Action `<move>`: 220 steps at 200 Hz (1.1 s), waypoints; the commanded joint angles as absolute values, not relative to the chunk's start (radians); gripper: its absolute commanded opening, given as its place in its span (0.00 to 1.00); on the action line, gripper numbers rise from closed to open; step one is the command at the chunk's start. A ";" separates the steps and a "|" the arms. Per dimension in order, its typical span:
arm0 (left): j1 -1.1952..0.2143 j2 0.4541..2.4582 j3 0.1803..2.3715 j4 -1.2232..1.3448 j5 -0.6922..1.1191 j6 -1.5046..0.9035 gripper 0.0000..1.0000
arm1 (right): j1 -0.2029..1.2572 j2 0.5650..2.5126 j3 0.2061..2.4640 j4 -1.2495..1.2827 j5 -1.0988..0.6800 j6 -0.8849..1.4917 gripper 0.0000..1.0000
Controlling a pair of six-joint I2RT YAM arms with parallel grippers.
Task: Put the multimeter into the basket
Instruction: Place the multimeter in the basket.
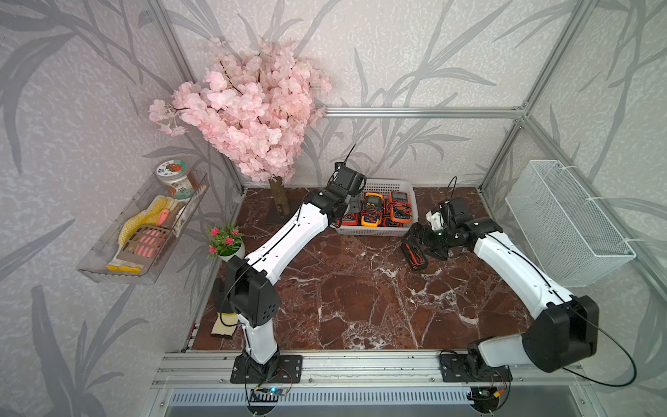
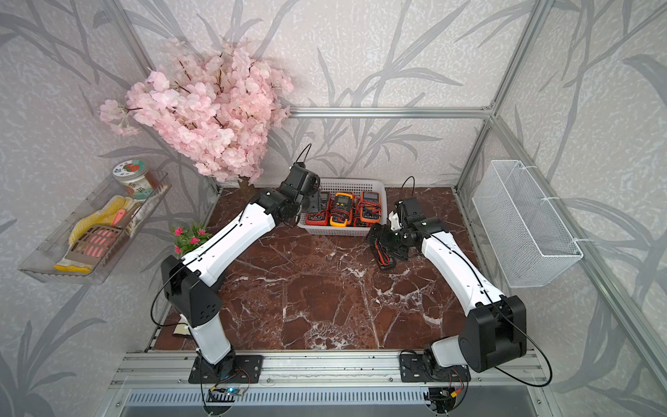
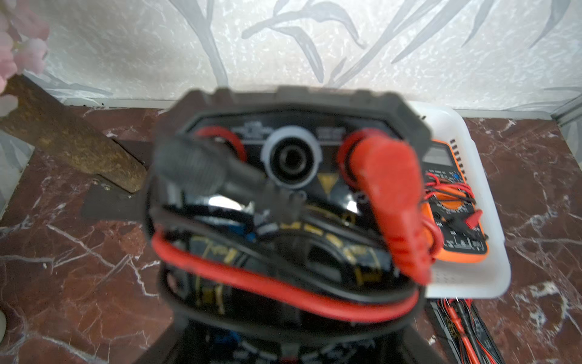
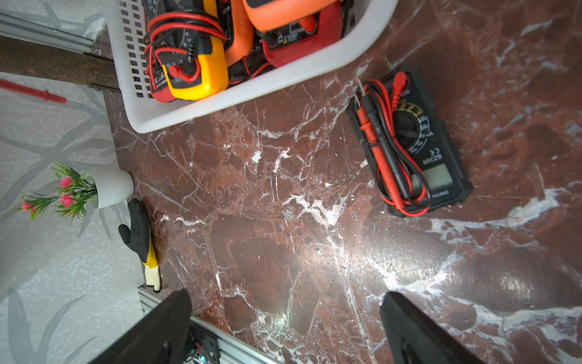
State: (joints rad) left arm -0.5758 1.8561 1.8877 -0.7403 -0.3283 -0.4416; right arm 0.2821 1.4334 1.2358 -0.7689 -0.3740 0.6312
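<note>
Both top views give me a bright, even, soft light from above. The blossom tree (image 1: pixel 245 108) throws only a faint shadow on the wall beside it, and the frame rails (image 1: pixel 422 112) lean outward toward the edges. In the left wrist view the black multimeter (image 3: pixel 283 205) fills the middle, badly out of focus, while the wall (image 3: pixel 315 47) behind is sharp. In the right wrist view I see white glare patches on the desk (image 4: pixel 283 315).

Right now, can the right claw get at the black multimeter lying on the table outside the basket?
Probably yes: the right claw stands open close by it, the black multimeter lies flat, apart from the basket, with nothing over it.
</note>
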 commanded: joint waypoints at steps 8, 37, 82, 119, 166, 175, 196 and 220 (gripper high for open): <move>-0.546 1.970 2.012 -0.742 -0.303 -0.385 0.29 | 0.291 1.473 1.279 -0.785 -0.298 0.575 0.99; -0.530 2.100 2.154 -0.782 -0.284 -0.374 0.29 | 0.291 1.511 1.308 -0.805 -0.239 0.516 0.99; -0.514 2.254 2.314 -0.830 -0.263 -0.384 0.31 | 0.291 1.556 1.309 -0.803 -0.197 0.471 0.99; -0.496 2.311 2.336 -0.833 -0.246 -0.399 0.33 | 0.292 1.593 1.306 -0.792 -0.183 0.441 0.99; -0.476 2.345 2.314 -0.825 -0.220 -0.414 0.47 | 0.283 1.644 1.310 -0.792 -0.150 0.404 0.99; -0.474 2.350 2.312 -0.825 -0.215 -0.417 0.51 | 0.277 1.655 1.312 -0.791 -0.150 0.402 0.99; -0.472 2.360 2.306 -0.826 -0.209 -0.425 0.65 | 0.266 1.676 1.315 -0.789 -0.147 0.397 0.99; -0.472 2.367 2.301 -0.824 -0.196 -0.430 0.74 | 0.258 1.697 1.310 -0.781 -0.147 0.395 0.99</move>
